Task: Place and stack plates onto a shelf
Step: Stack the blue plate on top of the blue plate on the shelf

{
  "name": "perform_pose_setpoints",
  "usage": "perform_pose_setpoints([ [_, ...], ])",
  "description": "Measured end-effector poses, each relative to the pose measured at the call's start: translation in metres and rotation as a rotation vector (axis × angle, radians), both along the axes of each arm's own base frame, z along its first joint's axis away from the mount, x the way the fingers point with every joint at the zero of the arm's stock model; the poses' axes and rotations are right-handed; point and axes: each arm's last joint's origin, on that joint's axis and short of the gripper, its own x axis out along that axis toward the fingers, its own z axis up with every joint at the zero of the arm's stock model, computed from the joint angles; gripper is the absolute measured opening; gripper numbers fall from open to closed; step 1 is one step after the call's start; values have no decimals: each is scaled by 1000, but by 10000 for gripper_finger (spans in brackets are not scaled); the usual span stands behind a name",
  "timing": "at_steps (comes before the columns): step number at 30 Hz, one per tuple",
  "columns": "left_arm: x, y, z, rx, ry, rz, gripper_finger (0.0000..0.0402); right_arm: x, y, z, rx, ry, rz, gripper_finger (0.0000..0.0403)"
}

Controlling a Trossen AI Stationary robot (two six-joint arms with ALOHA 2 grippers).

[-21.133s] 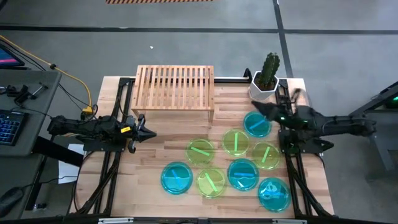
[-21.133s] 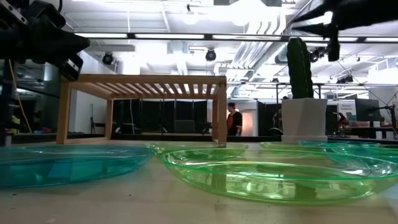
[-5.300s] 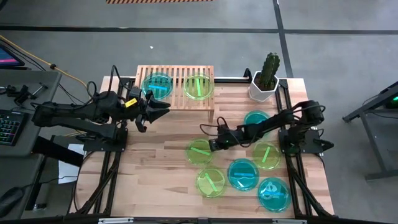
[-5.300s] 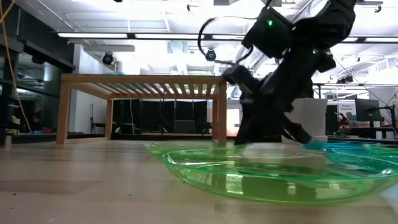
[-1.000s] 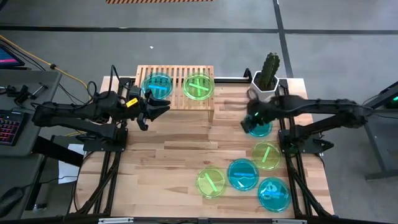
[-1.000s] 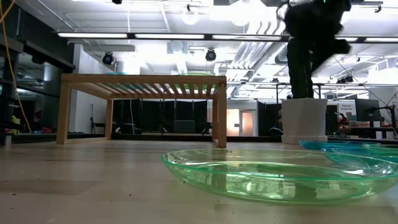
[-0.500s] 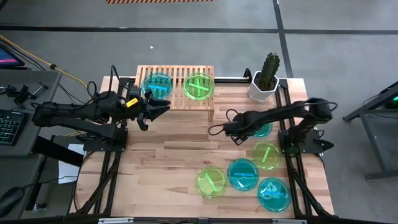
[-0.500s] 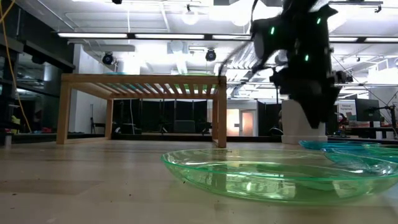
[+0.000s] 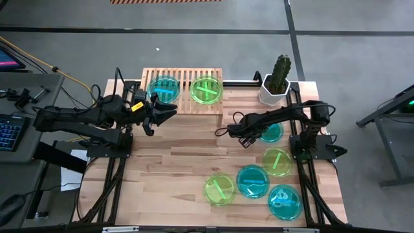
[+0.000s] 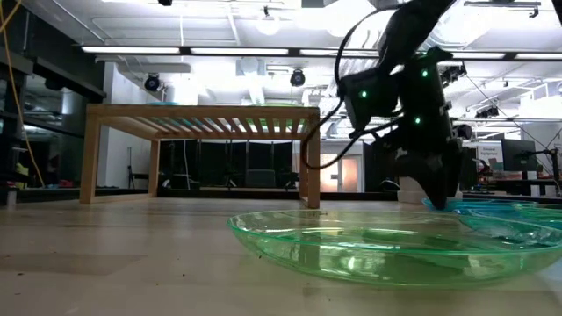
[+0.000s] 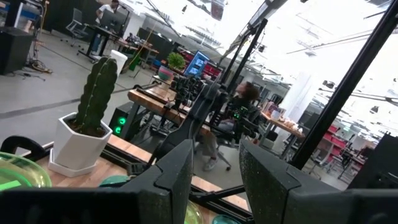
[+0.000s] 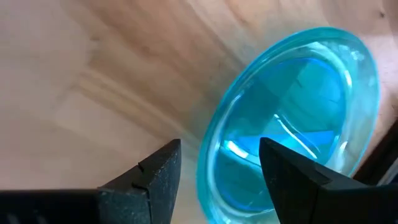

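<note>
With its jaws spread, the right gripper (image 9: 244, 137) is poised just short of the blue plate (image 9: 272, 133), whose rim could be nudged and skidded away instead of pinched.

Even bright overhead light in high view; soft shadows on tabletop (image 9: 187, 155). Ceiling lamps (image 10: 268, 15) glared in low view; near green plate (image 10: 369, 250) soft-focused. Cyan plate (image 12: 292, 124) motion-blurred. Left wrist background overexposed.
</note>
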Motion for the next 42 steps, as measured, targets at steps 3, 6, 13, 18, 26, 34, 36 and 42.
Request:
perform_pose_setpoints([
  [3, 0, 0, 0, 0, 0, 0, 121, 0, -4, -4, -3, 30, 14, 196],
  [6, 0, 0, 0, 0, 0, 0, 121, 1, -7, -7, 6, 47, 29, 179],
  [13, 0, 0, 0, 0, 0, 0, 121, 1, -10, -11, 24, 60, 43, 100],
  [18, 0, 0, 0, 0, 0, 0, 121, -1, -10, -13, 24, 83, 74, 22],
  [26, 0, 0, 0, 0, 0, 0, 121, -6, -8, -8, 38, 133, 102, 2],
  [34, 0, 0, 0, 0, 0, 0, 121, -22, 11, 42, 45, 16, 125, 0],
  [36, 0, 0, 0, 0, 0, 0, 121, -29, 18, 61, 58, -61, 115, 0],
  [42, 0, 0, 0, 0, 0, 0, 121, -49, 35, 127, 43, -279, 116, 0],
])
